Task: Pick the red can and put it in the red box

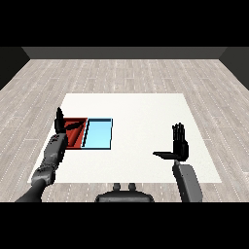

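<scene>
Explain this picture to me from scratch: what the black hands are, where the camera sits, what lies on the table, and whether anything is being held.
You are looking out from a humanoid robot's head, down and forward across a white table. The two grey forearms coming in from the lower corners are its own, each ending in a black hand. The left hand is raised with straight fingers over the near left part of the red tray. The right hand stands open above the table's right side, thumb pointing left. Beside the red tray lies a light blue tray; the two touch along one edge. Neither hand holds anything. The job concerns a red can, and the can is visible, lying slanted in the red tray.
</scene>
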{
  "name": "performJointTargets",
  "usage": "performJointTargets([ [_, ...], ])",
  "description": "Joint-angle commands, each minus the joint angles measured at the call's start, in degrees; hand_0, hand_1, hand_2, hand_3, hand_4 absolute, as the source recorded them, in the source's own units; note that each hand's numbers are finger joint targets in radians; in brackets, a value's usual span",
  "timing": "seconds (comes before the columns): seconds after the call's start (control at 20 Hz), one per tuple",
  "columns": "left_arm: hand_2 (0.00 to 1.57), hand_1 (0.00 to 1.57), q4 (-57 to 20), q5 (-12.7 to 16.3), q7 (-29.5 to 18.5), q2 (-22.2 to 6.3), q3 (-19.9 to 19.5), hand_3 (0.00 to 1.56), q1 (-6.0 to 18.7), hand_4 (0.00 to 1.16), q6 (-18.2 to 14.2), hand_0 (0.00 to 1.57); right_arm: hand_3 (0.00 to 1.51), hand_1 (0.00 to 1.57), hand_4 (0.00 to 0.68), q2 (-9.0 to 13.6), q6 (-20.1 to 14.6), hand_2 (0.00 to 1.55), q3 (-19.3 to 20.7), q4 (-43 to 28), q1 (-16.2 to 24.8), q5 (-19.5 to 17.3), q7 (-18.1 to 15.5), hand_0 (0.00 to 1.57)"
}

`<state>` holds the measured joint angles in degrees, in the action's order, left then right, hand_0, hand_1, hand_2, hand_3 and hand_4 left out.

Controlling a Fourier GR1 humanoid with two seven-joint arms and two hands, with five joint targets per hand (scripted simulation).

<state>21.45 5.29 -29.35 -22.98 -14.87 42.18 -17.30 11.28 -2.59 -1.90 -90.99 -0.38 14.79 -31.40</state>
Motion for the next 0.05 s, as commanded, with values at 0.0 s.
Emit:
performJointTargets([
  [0.0, 0.00, 0.00, 9.8, 4.2, -10.1, 3.3, -2.0, 0.00, -2.7, 0.00, 5.9, 0.00, 0.00, 0.00, 0.000, 0.7, 1.8, 0.00, -0.1, -1.4, 1.5, 0.6, -0.5, 0.00],
])
